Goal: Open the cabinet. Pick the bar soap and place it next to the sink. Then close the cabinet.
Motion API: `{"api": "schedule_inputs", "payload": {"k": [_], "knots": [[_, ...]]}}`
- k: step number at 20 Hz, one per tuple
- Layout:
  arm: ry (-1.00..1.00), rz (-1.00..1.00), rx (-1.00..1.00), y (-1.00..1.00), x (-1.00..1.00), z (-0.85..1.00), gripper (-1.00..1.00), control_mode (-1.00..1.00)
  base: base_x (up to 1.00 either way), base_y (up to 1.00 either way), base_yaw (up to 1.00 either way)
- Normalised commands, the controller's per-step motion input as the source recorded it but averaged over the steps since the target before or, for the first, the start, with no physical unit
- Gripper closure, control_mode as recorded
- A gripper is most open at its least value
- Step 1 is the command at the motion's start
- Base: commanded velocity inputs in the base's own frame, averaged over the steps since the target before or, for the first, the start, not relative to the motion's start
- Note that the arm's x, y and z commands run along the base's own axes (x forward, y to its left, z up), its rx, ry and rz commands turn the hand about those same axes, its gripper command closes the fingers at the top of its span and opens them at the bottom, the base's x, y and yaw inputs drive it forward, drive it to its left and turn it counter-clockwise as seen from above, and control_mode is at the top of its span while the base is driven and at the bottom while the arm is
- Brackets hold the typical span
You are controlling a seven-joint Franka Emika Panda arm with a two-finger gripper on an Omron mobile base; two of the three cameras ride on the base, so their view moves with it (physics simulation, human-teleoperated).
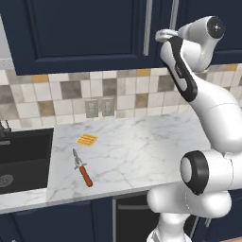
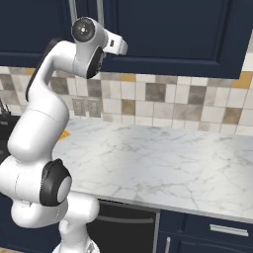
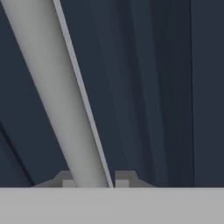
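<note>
Navy cabinet (image 1: 194, 19) fronts are spread across the top of both base views, doors shut, and the narrower one is set at the upper right of the left base view. Its silver handle (image 3: 65, 109) is mounted with the long axis vertical; in the hand view it is seen slanting from upper left down to bottom centre. The gripper (image 3: 91, 181) is placed astride that bar, one fingertip (image 3: 65, 180) on each side; whether contact is made cannot be told. The dark sink (image 1: 23, 160) is recessed at the left edge.
</note>
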Motion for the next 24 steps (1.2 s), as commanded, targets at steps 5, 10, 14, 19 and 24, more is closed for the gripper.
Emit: {"api": "schedule_inputs", "payload": {"k": [5, 10, 14, 19, 24], "knots": [[0.00, 0.00, 0.00, -0.49, 0.00, 0.00, 1.00, -1.00, 0.00, 0.00, 0.00], [0.00, -0.01, 0.00, -0.63, -0.29, 0.00, 1.00, -1.00, 0.00, 0.00, 0.00], [0.00, -0.04, 0.00, -0.84, -0.49, 0.00, 1.00, -1.00, 0.00, 0.00, 0.00], [0.00, -0.06, 0.00, -0.86, -0.54, 0.00, 1.00, -1.00, 0.00, 0.00, 0.00], [0.00, -0.07, 0.00, -0.91, -0.70, 0.00, 1.00, -1.00, 0.00, 0.00, 0.00]]}}
